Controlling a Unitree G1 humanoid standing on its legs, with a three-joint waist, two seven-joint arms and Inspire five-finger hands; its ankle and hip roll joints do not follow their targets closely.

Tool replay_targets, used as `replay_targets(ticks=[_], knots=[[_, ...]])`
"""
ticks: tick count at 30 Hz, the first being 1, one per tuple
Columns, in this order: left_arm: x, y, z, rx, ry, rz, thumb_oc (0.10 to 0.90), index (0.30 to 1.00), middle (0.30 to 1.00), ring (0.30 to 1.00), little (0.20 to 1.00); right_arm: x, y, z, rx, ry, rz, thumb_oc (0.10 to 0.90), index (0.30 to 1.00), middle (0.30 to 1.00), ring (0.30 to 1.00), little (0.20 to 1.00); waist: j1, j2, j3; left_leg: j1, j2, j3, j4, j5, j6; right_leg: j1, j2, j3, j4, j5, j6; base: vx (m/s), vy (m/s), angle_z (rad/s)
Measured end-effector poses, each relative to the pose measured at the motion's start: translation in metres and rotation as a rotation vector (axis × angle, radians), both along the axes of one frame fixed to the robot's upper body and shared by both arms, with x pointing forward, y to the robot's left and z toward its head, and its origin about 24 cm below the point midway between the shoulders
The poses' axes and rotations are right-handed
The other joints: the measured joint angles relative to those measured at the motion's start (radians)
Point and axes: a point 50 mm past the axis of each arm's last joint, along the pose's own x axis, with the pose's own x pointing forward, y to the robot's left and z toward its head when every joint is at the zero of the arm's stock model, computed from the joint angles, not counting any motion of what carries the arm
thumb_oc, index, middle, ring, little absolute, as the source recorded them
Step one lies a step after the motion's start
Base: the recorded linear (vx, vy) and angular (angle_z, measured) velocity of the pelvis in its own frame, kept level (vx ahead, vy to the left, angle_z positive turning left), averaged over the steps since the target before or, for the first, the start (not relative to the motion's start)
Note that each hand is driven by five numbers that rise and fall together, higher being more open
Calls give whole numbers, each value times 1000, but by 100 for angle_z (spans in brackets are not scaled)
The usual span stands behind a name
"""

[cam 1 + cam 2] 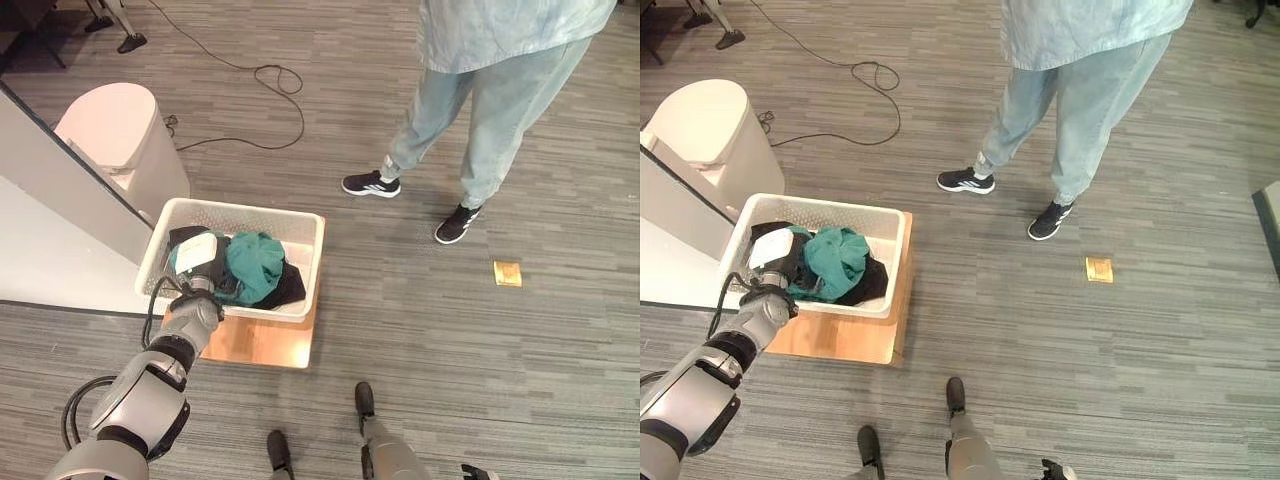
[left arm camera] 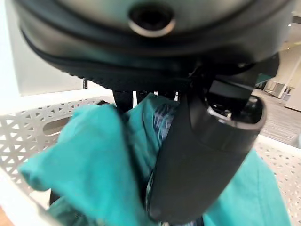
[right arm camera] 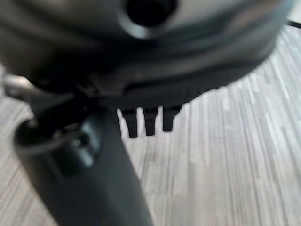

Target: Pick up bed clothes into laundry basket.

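Teal clothes (image 1: 255,265) lie in the white basket (image 1: 302,235); left hand (image 1: 197,262) is opening to release them; right hand (image 3: 94,160) hangs relaxed.

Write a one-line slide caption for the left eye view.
Left robot hand reaches into the white laundry basket of teal and dark clothes on a wooden board, a person standing nearby.

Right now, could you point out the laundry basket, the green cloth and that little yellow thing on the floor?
Laundry basket (image 1: 304,262), left eye view, on its right wall.
Green cloth (image 1: 256,262), left eye view, middle of the bundle.
Yellow thing (image 1: 1099,269), right eye view, its centre.
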Motion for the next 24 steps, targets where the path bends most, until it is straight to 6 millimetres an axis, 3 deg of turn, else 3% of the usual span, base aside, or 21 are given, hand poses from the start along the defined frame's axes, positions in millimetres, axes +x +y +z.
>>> replay_targets(ticks=[7, 14, 21, 24], knots=[[9, 0, 22, 37, -87, -9, 800, 900, 900, 900, 900, 3, 3, 0, 5, -13, 22, 800, 900, 900, 900, 900, 8, -10, 0, 40, 3, -8, 0, 0, -1, 45, 1, -10, 0, -2, 1, 28, -10, 3], [18, -4, 70, 80, -276, -87, 800, 900, 900, 900, 900, 2, 7, -1, 14, -9, 28, 800, 900, 900, 900, 900, 31, -17, 3, 77, 5, -26, -3, 1, -2, 94, -1, -30, -4, -22, 13, 32, 6, 8], [23, 3, 85, 60, -228, -96, 800, 900, 900, 900, 900, 9, 11, 0, 42, -21, 54, 800, 900, 900, 900, 900, 34, -17, 3, 92, 7, -40, 0, 1, -2, 118, -1, -51, -1, -15, 4, 17, 0, 6], [24, 4, 85, -68, -216, -78, 800, 900, 900, 900, 900, 13, 14, -1, 61, -22, 70, 800, 900, 900, 900, 900, 36, -18, 2, 100, 7, -45, 0, 1, -2, 129, -2, -55, -1, -18, 4, 16, -3, 4]])
